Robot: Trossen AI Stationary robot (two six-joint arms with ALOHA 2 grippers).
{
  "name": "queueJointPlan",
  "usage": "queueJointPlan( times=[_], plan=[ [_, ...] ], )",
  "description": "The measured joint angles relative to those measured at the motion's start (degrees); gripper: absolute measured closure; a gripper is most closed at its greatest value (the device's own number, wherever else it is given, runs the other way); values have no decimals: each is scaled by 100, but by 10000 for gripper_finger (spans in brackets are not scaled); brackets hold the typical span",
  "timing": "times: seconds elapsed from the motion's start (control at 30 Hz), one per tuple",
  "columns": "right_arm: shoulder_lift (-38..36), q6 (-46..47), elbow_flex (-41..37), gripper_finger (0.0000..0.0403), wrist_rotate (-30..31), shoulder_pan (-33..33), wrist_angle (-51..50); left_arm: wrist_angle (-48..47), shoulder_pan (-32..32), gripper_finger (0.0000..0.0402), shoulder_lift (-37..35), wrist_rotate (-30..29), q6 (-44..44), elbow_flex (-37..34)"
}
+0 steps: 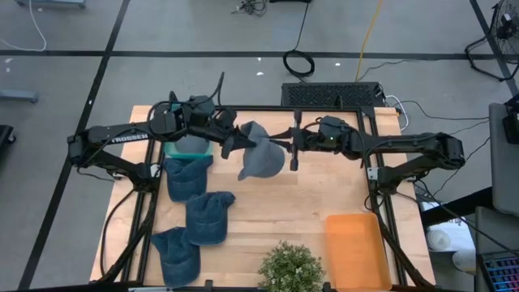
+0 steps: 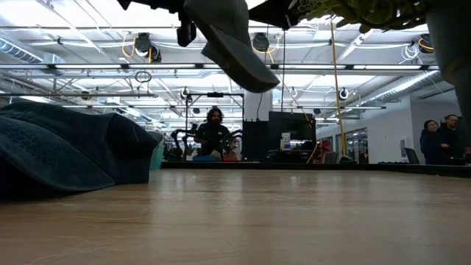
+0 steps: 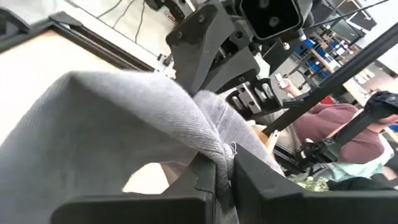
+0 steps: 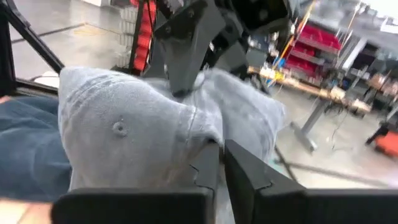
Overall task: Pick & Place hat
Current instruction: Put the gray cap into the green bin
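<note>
You have the grey hat (image 1: 261,158) hanging in the air above the middle-back of the tabletop (image 1: 284,215), stretched between both arms: the left tool (image 1: 229,139) is clamped on one edge of the fabric, and the right tool (image 1: 293,150) is clamped on the opposite edge, as each wrist view shows cloth pinched between its own dark fingers. The main risk, as I judge it, is that the two arms pull against each other; if you move one without the other, the thin pinch of cloth could slip out of a grip, or the seam could be strained. Letting go with one tool too early would make the hat swing and droop from the other, and it could fall on the pile of blue hats (image 1: 197,212) at the left instead of where you want it. The teal bin (image 1: 188,148) sits just under the left arm, so a low sweep could knock it. The hat itself is soft grey twill with a button on its crown (image 4: 118,129) and a curved brim (image 2: 239,62) that hangs down; it looks limp and folds easily.
</note>
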Motion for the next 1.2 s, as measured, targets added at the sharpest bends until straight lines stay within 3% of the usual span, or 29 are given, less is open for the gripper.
queueJointPlan(
  times=[0.23,0.57,0.8,0.87,1.07,1.2],
  plan=[
    [-357,628,0,348,-14,0,-839,-913,276,380,-184,-88,465,203],
    [-975,876,0,325,-11,-3,-1670,-3140,355,380,-113,-995,1937,1494],
    [-1377,644,0,329,-2,-95,-2362,-4935,433,380,210,-1399,2405,2438],
    [-1509,647,0,329,-2,-96,-2438,-5578,429,380,341,-1721,2656,2707],
    [-1729,473,0,330,42,-96,-2506,-7298,387,380,862,-3407,2957,3257],
    [-1791,-80,0,330,402,-96,-2479,-7686,373,380,1136,-3896,2934,3415]
  ],
)
